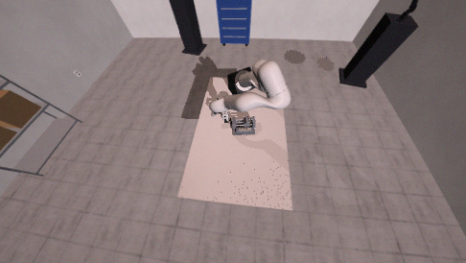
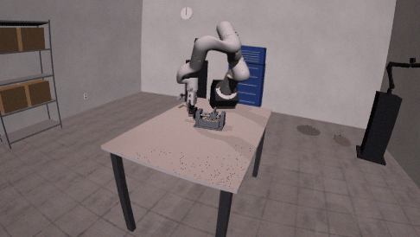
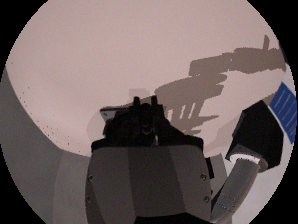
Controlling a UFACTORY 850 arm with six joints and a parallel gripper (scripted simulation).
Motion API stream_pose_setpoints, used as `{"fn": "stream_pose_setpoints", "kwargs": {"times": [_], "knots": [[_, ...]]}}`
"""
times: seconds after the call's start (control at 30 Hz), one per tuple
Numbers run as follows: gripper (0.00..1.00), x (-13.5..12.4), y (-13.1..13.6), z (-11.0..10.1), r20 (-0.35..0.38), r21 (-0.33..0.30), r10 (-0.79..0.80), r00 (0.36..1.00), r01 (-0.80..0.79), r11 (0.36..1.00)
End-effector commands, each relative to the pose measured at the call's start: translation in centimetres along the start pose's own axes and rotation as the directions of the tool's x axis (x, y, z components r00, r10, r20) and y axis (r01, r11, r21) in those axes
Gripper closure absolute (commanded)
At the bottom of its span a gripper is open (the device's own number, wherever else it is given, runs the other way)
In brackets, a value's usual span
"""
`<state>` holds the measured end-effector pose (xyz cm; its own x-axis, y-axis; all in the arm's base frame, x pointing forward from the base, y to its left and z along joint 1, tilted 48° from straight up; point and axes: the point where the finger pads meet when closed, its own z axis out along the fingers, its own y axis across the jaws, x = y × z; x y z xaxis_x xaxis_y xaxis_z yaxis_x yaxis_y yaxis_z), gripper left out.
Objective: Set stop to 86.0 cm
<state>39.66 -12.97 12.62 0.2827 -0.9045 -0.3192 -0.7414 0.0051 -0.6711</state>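
A small grey device with two end brackets and rods between them (image 1: 244, 130) (image 2: 210, 124) stands on the table; a corner of its plate (image 3: 108, 114) shows in the wrist view. My gripper (image 1: 226, 120) (image 2: 193, 112) (image 3: 145, 103) points down at the device's left end, low over the table, with its fingers nearly together. It is shut on the handwheel there, which is mostly hidden by the fingers and dark shadow. The stop and the scale are too small to read, so the setting in cm cannot be told.
The pale table (image 1: 211, 178) (image 2: 143, 138) carries the device. My arm's dark base (image 2: 224, 101) (image 3: 252, 131) stands at the back, behind the device. A blue cabinet (image 1: 234, 21) (image 2: 255, 82) and dark pillars stand beyond the table; a shelf with boxes is at the left.
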Motion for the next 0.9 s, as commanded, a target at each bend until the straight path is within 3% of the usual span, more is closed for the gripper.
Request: {"fn": "stream_pose_setpoints", "kwargs": {"times": [0.0,0.87], "knots": [[0.94,0.0,0.0,0.3,-0.001,0.001,0.0,1.0,0.0,1.0],[0.94,0.0,-1.2,2.2,-0.001,0.001,0.0,1.0,0.0,1.0]]}}
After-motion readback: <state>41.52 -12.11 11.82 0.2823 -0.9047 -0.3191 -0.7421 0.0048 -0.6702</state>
